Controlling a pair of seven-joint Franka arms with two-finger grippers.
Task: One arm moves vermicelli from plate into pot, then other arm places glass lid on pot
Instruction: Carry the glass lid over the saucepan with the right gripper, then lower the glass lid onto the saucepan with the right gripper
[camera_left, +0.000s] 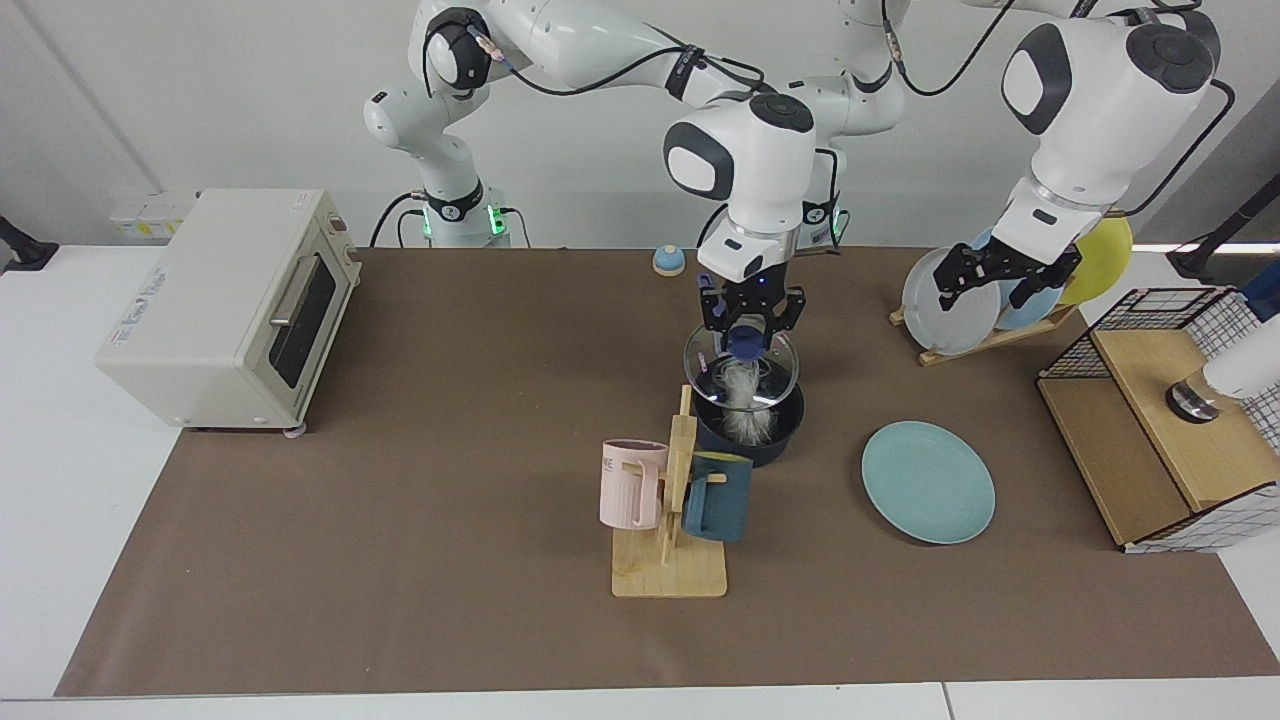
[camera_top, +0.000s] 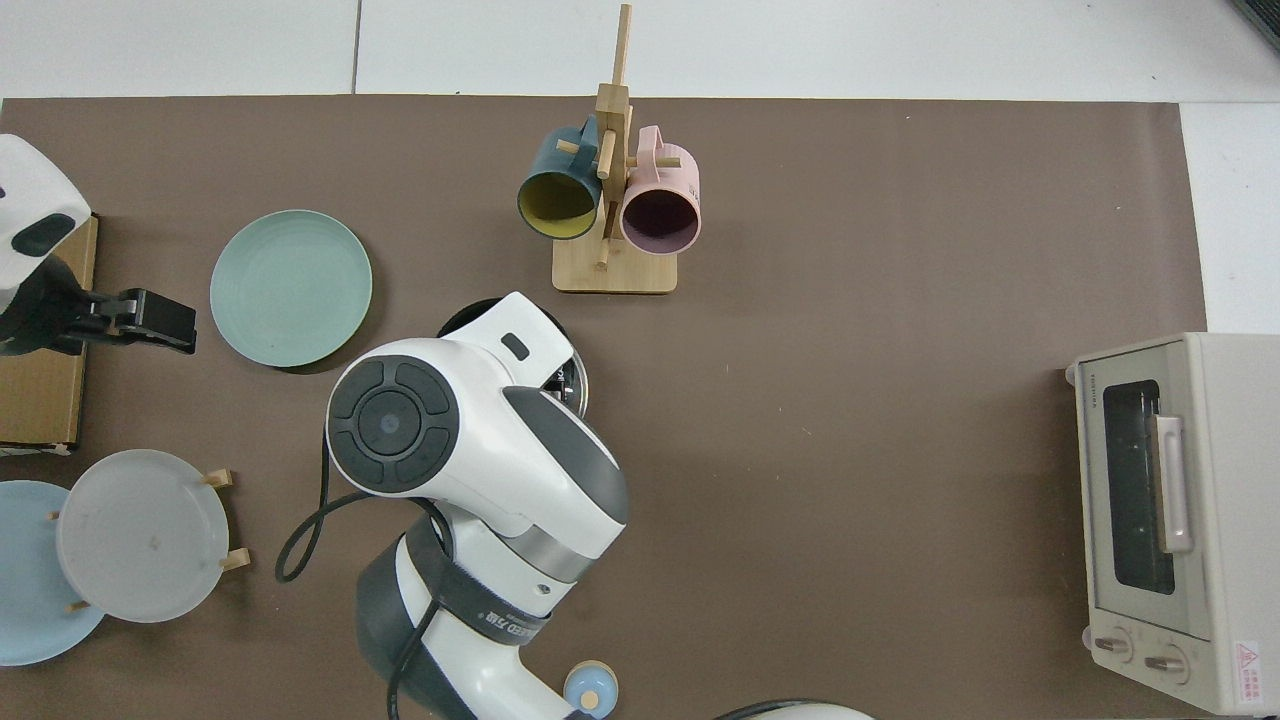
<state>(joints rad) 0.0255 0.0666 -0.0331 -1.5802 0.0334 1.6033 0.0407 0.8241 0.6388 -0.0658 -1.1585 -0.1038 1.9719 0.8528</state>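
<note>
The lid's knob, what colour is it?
Blue, clearest in the facing view, where the right hand grips the knob.

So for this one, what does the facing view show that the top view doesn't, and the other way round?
Only the facing view shows the right gripper shut on the glass lid above the pot, with the vermicelli inside. Only the top view shows the mugs' open mouths; there the right arm hides the lid and most of the pot. Both show the empty plate and the left gripper waiting, open, near the rack.
</note>
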